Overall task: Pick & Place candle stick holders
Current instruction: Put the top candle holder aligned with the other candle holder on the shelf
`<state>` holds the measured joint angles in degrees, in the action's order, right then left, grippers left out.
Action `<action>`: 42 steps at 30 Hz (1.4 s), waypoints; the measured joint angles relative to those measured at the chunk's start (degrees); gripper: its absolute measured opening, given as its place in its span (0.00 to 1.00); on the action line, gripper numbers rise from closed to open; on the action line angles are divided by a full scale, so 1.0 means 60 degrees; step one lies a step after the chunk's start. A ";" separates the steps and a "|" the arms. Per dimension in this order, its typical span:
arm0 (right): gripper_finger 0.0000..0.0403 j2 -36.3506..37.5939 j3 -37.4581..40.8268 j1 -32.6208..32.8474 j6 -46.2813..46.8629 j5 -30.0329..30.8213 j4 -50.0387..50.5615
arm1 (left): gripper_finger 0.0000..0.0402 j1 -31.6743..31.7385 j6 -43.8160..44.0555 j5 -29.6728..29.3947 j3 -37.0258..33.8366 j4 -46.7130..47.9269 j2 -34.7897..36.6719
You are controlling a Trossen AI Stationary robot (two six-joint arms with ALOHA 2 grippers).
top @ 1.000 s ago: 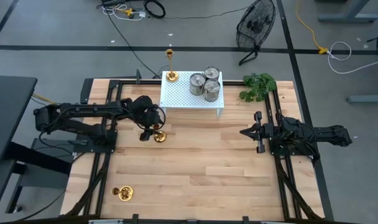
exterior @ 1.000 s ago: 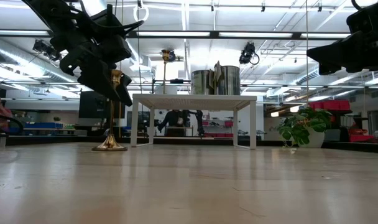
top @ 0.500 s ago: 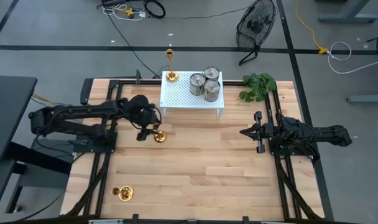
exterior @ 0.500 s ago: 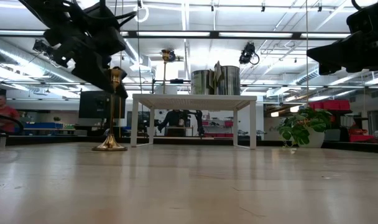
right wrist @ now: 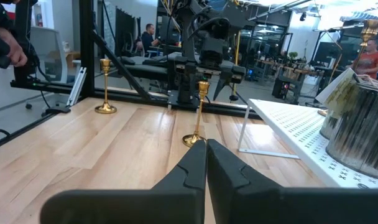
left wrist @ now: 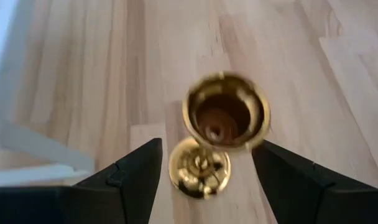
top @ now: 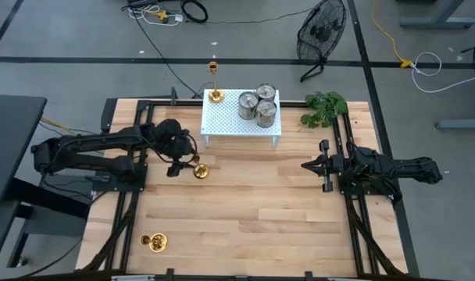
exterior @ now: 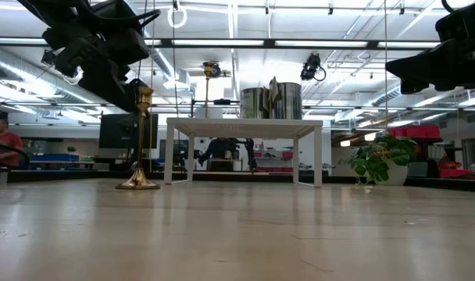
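One gold candle stick holder (top: 200,170) stands upright on its round base on the table's left half; its cup (left wrist: 226,118) and base (left wrist: 199,168) show in the left wrist view. My left gripper (top: 177,166) is open just left of and above it. Its fingers (left wrist: 136,177) flank the cup without touching it. A second gold holder (top: 154,243) stands near the front left. A third (top: 214,95) stands on the white rack (top: 222,123), beside three silver can-like holders (top: 258,105). My right gripper (top: 310,166) waits shut at the table's right.
The white perforated rack stands on legs (exterior: 169,152) at the table's far middle. A green leafy plant (top: 325,108) sits at the far right corner. Bare wood (top: 261,211) stretches between the two arms and toward the near edge.
My left gripper has drawn back toward the table's left edge and risen, away from the gold holder. The holder stays standing where it was. The gap between the fingers looks unchanged.
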<state>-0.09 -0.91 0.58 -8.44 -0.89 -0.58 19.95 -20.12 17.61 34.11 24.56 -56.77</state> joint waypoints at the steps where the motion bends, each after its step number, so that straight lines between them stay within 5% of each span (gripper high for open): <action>1: 0.04 0.0001 0.0000 0.0000 0.0001 0.0000 -0.0003 | 0.64 -0.0001 0.0000 0.0000 -0.0001 0.0108 -0.0016; 23: 0.04 0.0001 0.0000 0.0000 0.0001 0.0000 0.0000 | 0.64 -0.0001 0.0586 0.0101 -0.2006 -0.2868 -0.0033; 42: 0.04 -0.0001 -0.0002 0.0000 -0.0001 0.0000 0.0000 | 0.58 -0.0414 0.1319 0.0108 -0.2143 -0.3662 -0.0660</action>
<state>-0.10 -0.93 0.58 -8.45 -0.89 -0.58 17.47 -12.21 18.26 21.26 2.59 -60.74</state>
